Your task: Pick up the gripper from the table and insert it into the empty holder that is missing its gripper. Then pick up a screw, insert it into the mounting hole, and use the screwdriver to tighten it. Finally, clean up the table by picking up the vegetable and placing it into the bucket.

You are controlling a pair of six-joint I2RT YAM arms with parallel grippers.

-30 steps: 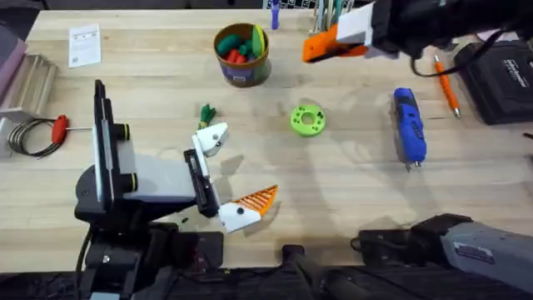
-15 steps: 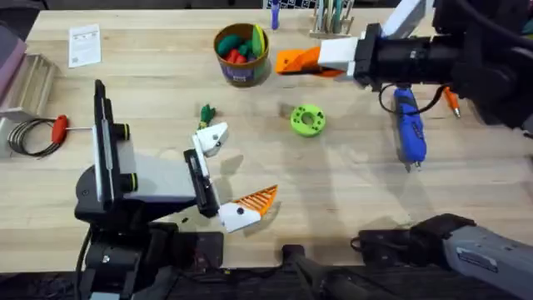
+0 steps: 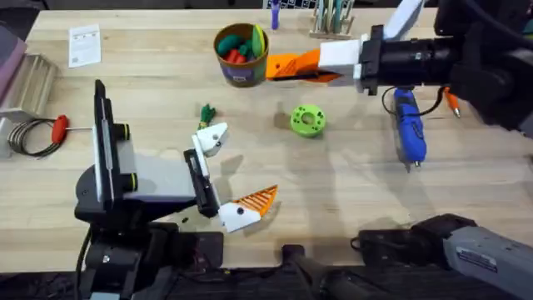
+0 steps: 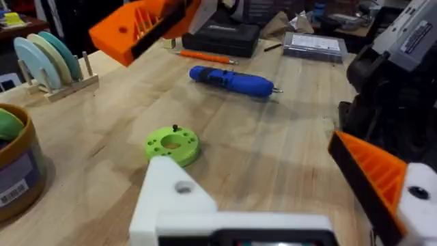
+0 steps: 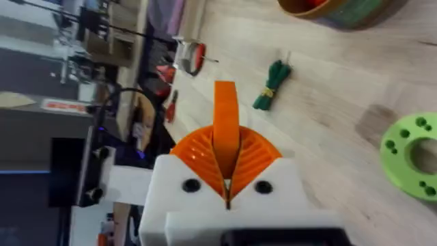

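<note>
Swinging left since a second ago, the right claw (image 3: 287,67) hangs beside the bucket (image 3: 241,54), pads together on the orange gripper (image 5: 226,130), a light, stiff wedge best pinched by its flat sides.

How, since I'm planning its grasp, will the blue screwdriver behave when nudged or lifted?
The screwdriver lies on its side on the table and looks round, so a sideways nudge would probably roll it. It looks chunky and rigid, so it's likely heavy for its size. A mid-body grip seems safest.
</note>
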